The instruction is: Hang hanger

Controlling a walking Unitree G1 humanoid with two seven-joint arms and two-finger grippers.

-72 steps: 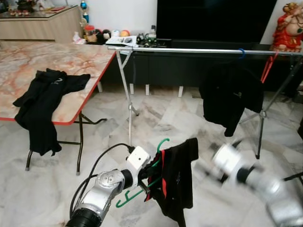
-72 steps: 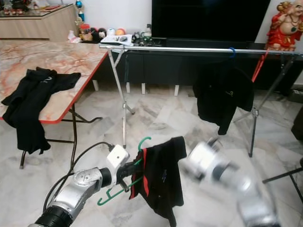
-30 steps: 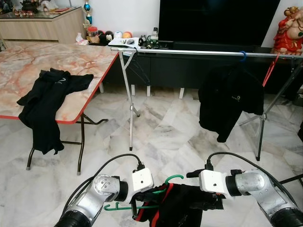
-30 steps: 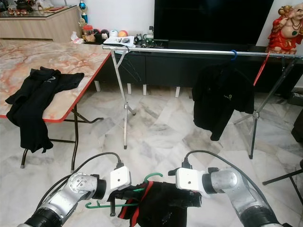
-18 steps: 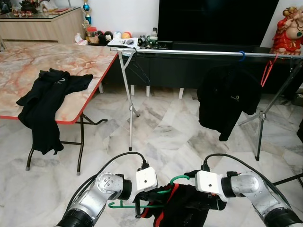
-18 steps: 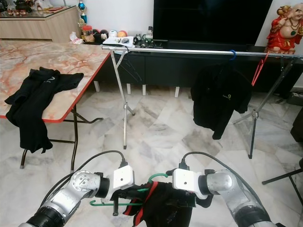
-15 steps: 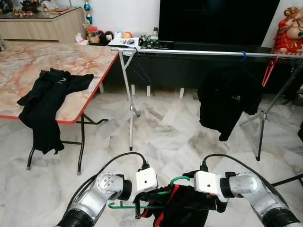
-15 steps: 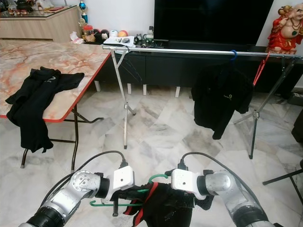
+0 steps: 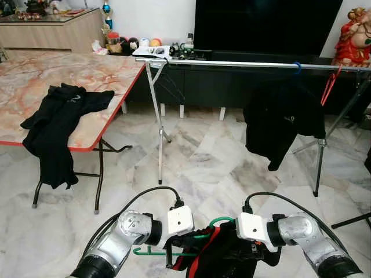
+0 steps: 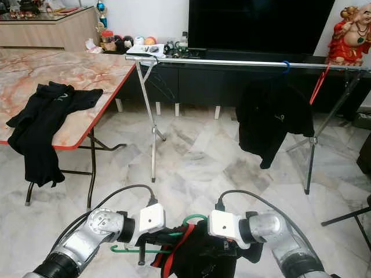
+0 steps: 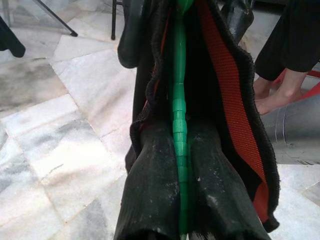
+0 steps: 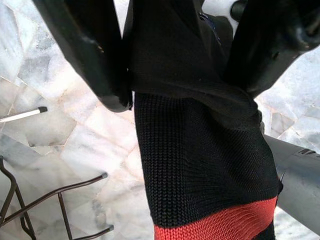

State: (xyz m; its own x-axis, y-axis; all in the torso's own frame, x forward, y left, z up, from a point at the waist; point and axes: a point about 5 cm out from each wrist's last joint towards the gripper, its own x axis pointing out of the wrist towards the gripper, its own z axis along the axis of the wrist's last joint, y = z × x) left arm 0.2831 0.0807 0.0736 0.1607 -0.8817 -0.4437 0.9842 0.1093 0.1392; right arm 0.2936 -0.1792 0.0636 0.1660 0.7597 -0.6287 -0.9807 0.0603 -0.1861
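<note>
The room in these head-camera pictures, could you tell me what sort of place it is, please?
Most likely a home living room used for drying laundry: a large television on a low cabinet, a marble-patterned folding table, and a metal clothes rail with a black shirt hanging over the marble floor.

My scuffed matt black fingers (image 11: 150, 200) pinch a glossy green plastic hanger (image 11: 179, 125) carrying a knitted black cloth shirt (image 12: 200, 165) with red trim. Beyond, a shiny metal rail (image 9: 232, 62) spans polished marble floor (image 9: 203, 162); the table (image 9: 35, 75) gleams, marble-patterned.
</note>
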